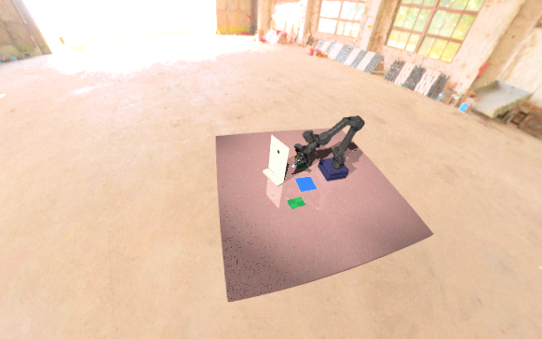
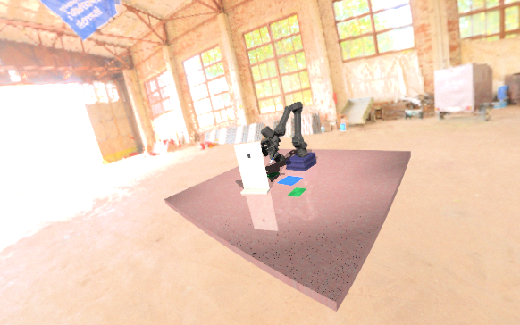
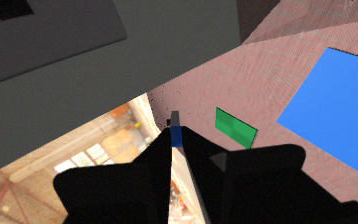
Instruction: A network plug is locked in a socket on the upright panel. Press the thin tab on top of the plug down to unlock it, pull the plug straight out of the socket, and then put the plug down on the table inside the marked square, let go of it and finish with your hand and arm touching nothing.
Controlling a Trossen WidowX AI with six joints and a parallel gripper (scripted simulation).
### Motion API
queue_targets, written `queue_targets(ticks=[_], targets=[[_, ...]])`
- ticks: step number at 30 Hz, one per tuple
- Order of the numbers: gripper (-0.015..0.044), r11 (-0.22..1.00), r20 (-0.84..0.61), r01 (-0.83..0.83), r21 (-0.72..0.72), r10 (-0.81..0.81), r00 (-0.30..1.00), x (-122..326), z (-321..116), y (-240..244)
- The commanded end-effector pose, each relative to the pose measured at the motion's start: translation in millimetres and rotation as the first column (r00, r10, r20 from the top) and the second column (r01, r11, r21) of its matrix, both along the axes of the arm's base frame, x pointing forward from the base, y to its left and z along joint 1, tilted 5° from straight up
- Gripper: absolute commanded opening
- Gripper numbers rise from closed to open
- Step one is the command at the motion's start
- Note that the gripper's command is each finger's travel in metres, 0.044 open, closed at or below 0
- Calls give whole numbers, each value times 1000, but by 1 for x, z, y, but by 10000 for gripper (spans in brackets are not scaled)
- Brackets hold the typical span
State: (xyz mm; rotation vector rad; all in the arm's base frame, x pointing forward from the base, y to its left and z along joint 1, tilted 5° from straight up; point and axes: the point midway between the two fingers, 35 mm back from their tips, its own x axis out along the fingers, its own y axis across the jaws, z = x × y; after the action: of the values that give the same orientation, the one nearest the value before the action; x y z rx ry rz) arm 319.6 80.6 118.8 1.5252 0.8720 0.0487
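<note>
My gripper [image 1: 297,163] [image 2: 272,159] [image 3: 175,131] is shut on the small blue and grey plug [image 3: 175,120], which points forward from the fingertips. The plug is out of the socket [image 3: 11,8], whose dark opening shows at the top left of the wrist view. The upright panel [image 1: 277,163] [image 2: 253,171] [image 3: 190,45] stands in front of the gripper, with a gap between. The gripper is low, tilted down, above the table on the arm's side of the panel. A blue square [image 1: 305,183] [image 2: 290,180] [image 3: 335,110] lies flat to the side of the gripper.
A green patch [image 1: 296,203] [image 2: 297,192] [image 3: 235,128] lies beyond the blue square. Another green patch [image 1: 302,166] [image 2: 274,175] lies under the gripper, partly hidden and in shadow. The arm's dark blue base [image 1: 332,170] [image 2: 301,162] stands on the table [image 1: 343,223] [image 2: 320,232]. The panel's foot [image 1: 273,177] reaches away from the table's middle.
</note>
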Motion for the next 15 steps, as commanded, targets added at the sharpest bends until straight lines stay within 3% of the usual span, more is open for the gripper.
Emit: queue_targets(ticks=[1, 15], targets=[[0, 999, -48, 21, -32, -22, 999, -10, -12, 6], [0, 983, -166, 59, -174, -88, 982, -41, -45, 20]])
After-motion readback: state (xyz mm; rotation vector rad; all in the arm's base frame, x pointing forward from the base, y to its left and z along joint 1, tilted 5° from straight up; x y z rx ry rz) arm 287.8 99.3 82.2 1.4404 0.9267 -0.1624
